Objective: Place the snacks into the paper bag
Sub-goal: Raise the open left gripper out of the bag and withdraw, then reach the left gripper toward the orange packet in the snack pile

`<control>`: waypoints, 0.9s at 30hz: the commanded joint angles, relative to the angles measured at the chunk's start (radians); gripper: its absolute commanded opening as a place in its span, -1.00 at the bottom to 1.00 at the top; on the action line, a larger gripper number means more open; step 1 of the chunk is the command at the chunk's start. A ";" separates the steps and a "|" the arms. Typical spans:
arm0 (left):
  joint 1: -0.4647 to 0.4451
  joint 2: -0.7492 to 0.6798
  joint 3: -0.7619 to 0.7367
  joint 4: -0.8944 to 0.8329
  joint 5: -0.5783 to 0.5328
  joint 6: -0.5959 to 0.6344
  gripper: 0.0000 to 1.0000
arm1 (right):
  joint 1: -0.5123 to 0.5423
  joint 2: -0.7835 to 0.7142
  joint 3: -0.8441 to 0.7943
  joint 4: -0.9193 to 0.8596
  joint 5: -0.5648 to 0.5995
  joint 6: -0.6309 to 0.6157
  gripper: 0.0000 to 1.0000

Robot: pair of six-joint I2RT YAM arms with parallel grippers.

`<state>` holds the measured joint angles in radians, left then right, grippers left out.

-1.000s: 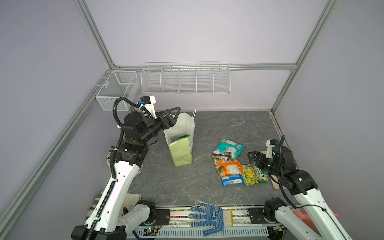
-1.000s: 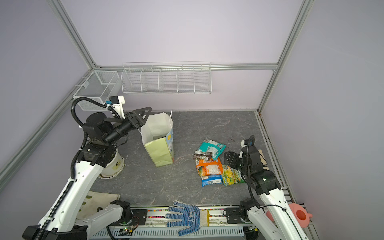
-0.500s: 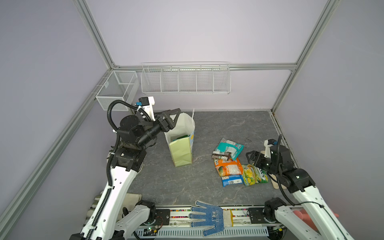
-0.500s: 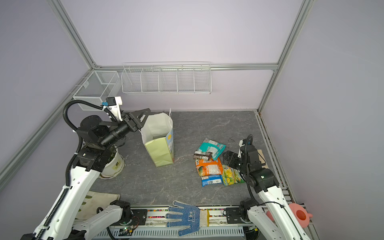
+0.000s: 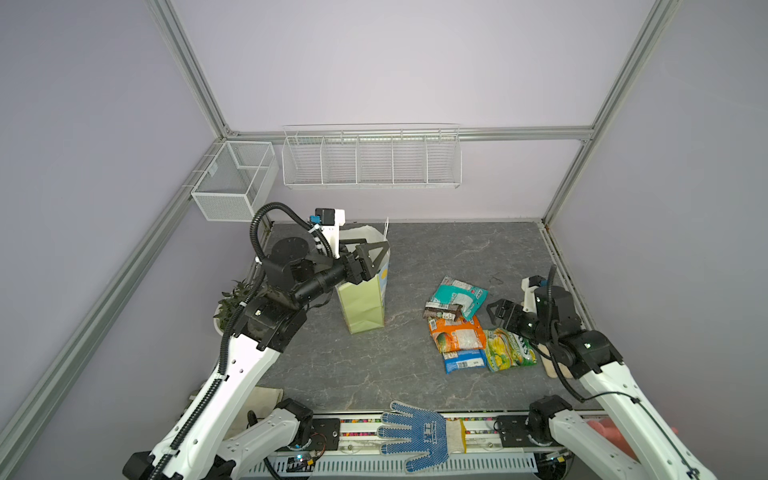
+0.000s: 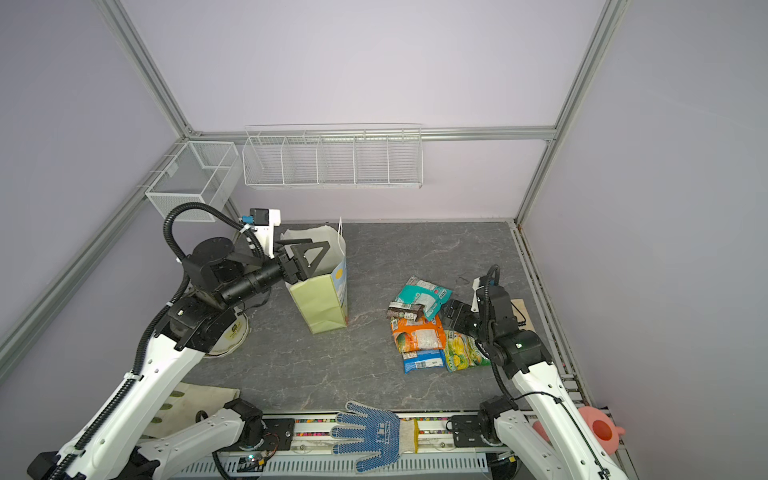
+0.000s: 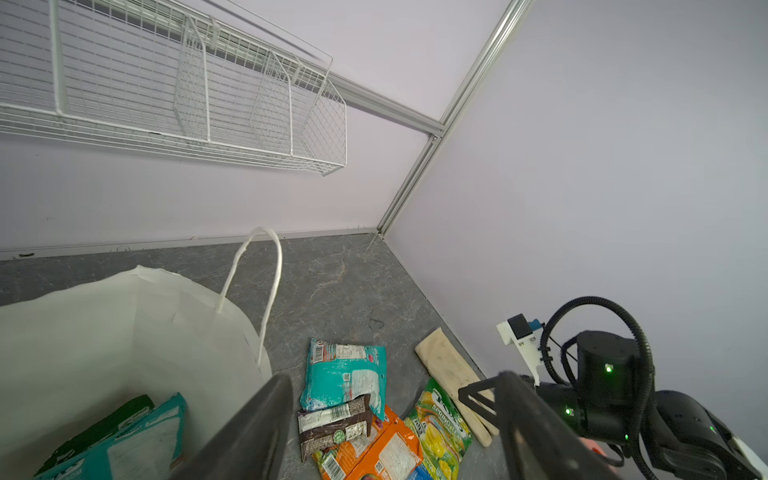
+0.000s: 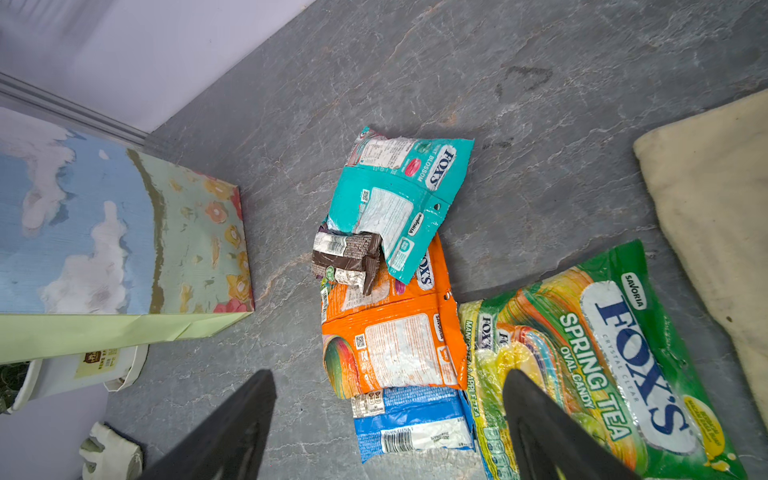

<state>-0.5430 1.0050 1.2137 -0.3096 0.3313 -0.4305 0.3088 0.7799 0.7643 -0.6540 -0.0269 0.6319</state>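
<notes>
Left gripper [image 5: 377, 243] just slid over the bag [image 5: 361, 307], jaws wide and empty. Right gripper [image 5: 496, 313], wide too, sits by the snacks [image 5: 457, 336] at 3 o'clock, barely moving.

A grey marbled tabletop [image 5: 457, 249] carries an upright pale-green paper bag [image 5: 361, 307]. Well apart from it lie a glossy teal packet [image 5: 457, 296], an orange packet [image 5: 457, 337], a blue packet [image 5: 463, 360] and a yellow-green packet [image 5: 509, 349], clustered together, with a cream fabric glove [image 8: 706, 187] just beside them.

Bright, even light all over, only soft shadows on the grey floor [image 5: 436, 257]. Glare sparkles off the green packet [image 8: 602, 332] in the right wrist view. On the left gripper [image 7: 392, 378], the fingers [image 7: 249, 432] loom dark and blurred close up. Frame posts [image 5: 192, 70] splay outward in both top views.
</notes>
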 commanded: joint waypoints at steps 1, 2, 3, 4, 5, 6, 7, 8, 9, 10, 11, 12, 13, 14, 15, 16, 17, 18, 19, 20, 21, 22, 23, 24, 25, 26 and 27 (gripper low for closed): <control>-0.044 0.010 0.029 -0.048 -0.060 0.060 0.53 | -0.003 0.008 -0.016 0.017 -0.024 0.005 0.77; -0.057 0.014 0.029 -0.052 -0.067 0.066 0.53 | -0.003 0.009 -0.016 0.018 -0.024 0.006 0.77; -0.072 0.019 0.030 -0.059 -0.074 0.072 0.53 | -0.003 0.009 -0.017 0.018 -0.026 0.005 0.77; -0.087 0.024 0.030 -0.064 -0.084 0.078 0.53 | -0.003 0.009 -0.020 0.019 -0.027 0.006 0.77; -0.099 0.027 0.029 -0.069 -0.091 0.082 0.53 | -0.002 0.009 -0.021 0.018 -0.027 0.008 0.77; -0.112 0.031 0.029 -0.073 -0.097 0.086 0.53 | -0.003 0.008 -0.024 0.018 -0.026 0.007 0.77; -0.126 0.035 0.026 -0.077 -0.105 0.089 0.53 | -0.002 0.007 -0.025 0.018 -0.026 0.007 0.77; -0.137 0.039 0.025 -0.079 -0.109 0.091 0.53 | -0.003 0.004 -0.026 0.017 -0.026 0.008 0.77; -0.149 0.045 0.023 -0.080 -0.110 0.092 0.53 | -0.003 0.005 -0.028 0.017 -0.025 0.008 0.77; -0.160 0.051 0.022 -0.081 -0.111 0.091 0.53 | -0.003 0.004 -0.029 0.016 -0.025 0.009 0.77; -0.172 0.059 0.021 -0.082 -0.113 0.091 0.53 | -0.003 0.004 -0.030 0.015 -0.025 0.009 0.77; -0.186 0.067 0.021 -0.083 -0.114 0.094 0.53 | -0.003 0.003 -0.030 0.016 -0.025 0.008 0.77; -0.199 0.074 0.020 -0.087 -0.119 0.096 0.53 | -0.003 0.004 -0.028 0.016 -0.025 0.009 0.77; -0.213 0.080 0.020 -0.090 -0.129 0.098 0.53 | -0.003 0.003 -0.029 0.014 -0.025 0.010 0.77; -0.227 0.087 0.018 -0.089 -0.137 0.098 0.53 | -0.003 0.002 -0.029 0.013 -0.023 0.010 0.77; -0.239 0.094 0.014 -0.089 -0.142 0.098 0.53 | -0.004 0.001 -0.030 0.013 -0.023 0.011 0.77; -0.250 0.100 0.011 -0.087 -0.144 0.098 0.53 | -0.003 0.001 -0.031 0.012 -0.023 0.011 0.77; -0.259 0.107 0.007 -0.085 -0.147 0.095 0.53 | -0.002 0.001 -0.032 0.013 -0.023 0.010 0.77; -0.267 0.114 0.002 -0.083 -0.149 0.092 0.53 | -0.002 -0.001 -0.034 0.012 -0.023 0.010 0.77; -0.273 0.118 -0.001 -0.081 -0.150 0.089 0.53 | -0.002 -0.003 -0.036 0.012 -0.024 0.011 0.77; -0.277 0.122 -0.010 -0.076 -0.151 0.083 0.53 | -0.003 -0.004 -0.037 0.012 -0.022 0.011 0.77; -0.283 0.126 -0.017 -0.070 -0.151 0.077 0.53 | -0.003 -0.007 -0.039 0.011 -0.020 0.010 0.77; -0.288 0.128 -0.024 -0.063 -0.151 0.071 0.53 | -0.003 -0.009 -0.040 0.010 -0.021 0.012 0.77; -0.293 0.133 -0.032 -0.056 -0.151 0.063 0.53 | -0.002 -0.011 -0.041 0.010 -0.019 0.012 0.77; -0.300 0.137 -0.041 -0.050 -0.150 0.056 0.53 | -0.003 -0.013 -0.042 0.011 -0.018 0.011 0.77; -0.304 0.142 -0.048 -0.043 -0.150 0.048 0.53 | -0.002 -0.016 -0.043 0.011 -0.018 0.014 0.77; -0.310 0.147 -0.054 -0.038 -0.150 0.042 0.53 | -0.003 -0.019 -0.043 0.011 -0.016 0.015 0.77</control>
<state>-0.8371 1.1351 1.1854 -0.3717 0.1940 -0.3656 0.3092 0.7841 0.7383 -0.6529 -0.0456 0.6323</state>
